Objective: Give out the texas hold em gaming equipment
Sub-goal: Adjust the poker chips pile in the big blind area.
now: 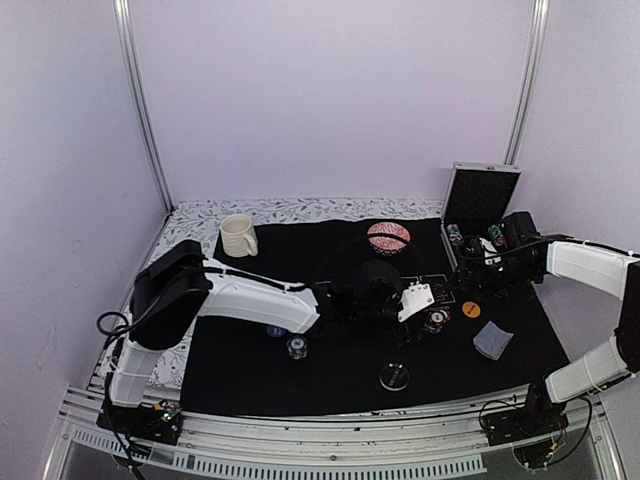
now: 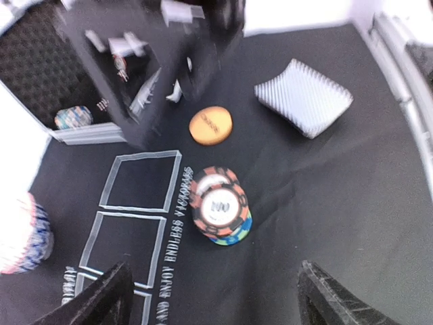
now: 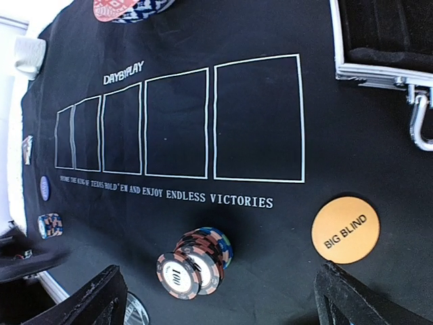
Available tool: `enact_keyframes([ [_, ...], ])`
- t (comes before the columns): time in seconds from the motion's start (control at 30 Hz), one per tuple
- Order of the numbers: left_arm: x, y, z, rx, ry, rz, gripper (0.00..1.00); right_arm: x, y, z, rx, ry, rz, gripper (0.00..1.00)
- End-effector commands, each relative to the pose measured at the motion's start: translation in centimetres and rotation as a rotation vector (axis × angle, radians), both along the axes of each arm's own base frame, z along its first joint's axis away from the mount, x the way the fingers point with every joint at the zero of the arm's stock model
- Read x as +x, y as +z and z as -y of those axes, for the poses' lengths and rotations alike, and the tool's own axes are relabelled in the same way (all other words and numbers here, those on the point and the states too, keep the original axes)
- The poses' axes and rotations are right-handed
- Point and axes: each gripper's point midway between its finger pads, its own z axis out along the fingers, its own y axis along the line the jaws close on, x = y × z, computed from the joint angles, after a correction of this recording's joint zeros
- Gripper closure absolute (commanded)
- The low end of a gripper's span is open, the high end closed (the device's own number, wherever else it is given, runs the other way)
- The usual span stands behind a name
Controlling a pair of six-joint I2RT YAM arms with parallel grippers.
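A small stack of striped chips sits on the black cloth, right of the middle. It is just on the near side of the white boxes printed there. The stack is not straight, and its top chips lean out to one side. An orange round disc lies to its right, near but not touching. Further right and nearer, a pile of grey-blue cards lies close to the right edge of the cloth. A clear round disc lies nearer and to the left, well apart. The cloth between these things is bare, so there is open room all round the stack.

The left hand hangs just left of the stack. Its fingers are wide apart with nothing between them. The right hand is spread wide too and holds nothing. It hangs over the far right of the cloth, near the open silver case at the far right edge of the surface.
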Motion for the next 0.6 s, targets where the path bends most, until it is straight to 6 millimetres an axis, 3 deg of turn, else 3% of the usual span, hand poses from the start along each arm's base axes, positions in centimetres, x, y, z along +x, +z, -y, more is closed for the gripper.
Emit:
enact_keyframes([
  [0.0,-1.7,6.7,-1.6,-0.096,-0.043,0.013,0.13,-0.1,0.2,0.0,-0.072,0.018,-0.009,0.01],
  [0.07,-2.3,8.2,-3.3,-0.102,-0.039,-0.006,0.11,0.0,0.2,-0.7,-0.104,0.037,-0.01,0.01],
  [0.1,-2.6,10.4,-4.6,-0.129,-0.03,-0.008,0.1,-0.1,0.1,-1.3,-0.128,0.05,-0.016,0.01],
  [0.13,-2.6,11.3,-5.6,-0.132,-0.015,-0.021,0.1,0.0,0.0,-1.6,-0.155,0.061,-0.022,0.01],
  [0.33,-1.0,15.9,-12.6,-0.172,0.154,-0.095,0.07,0.2,-1.4,-2.2,-0.317,0.083,-0.075,0.01],
  [0.57,-2.2,17.0,-18.7,-0.19,0.219,-0.072,0.05,0.0,-3.5,-4.4,-0.384,0.168,-0.15,0.01],
])
